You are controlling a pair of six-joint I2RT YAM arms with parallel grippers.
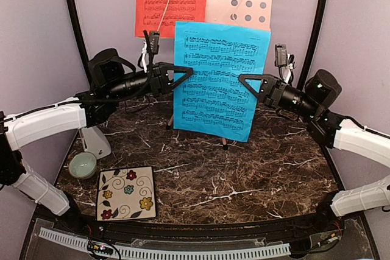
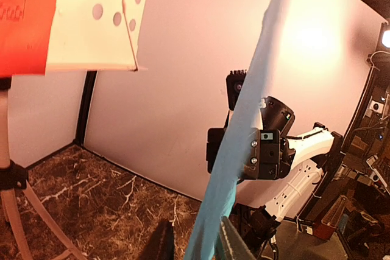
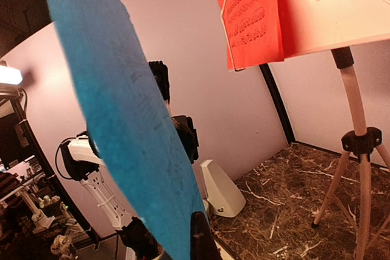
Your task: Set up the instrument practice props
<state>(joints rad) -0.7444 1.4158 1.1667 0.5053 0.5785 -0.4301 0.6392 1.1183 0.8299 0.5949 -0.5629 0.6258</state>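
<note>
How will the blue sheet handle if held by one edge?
Likely floppy: the blue sheet is thin paper, curving edge-on in both wrist views. Probably light, so the right gripper pinching one edge should carry it. It may droop or swing, since the left gripper looks slightly open.

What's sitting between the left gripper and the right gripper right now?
Only the blue sheet. It stands upright and spans from the left gripper to the right gripper. The top view shows it best.

top: overhead, far | wrists: near, facing inward | shared: blue sheet (image 1: 220,80)
</note>
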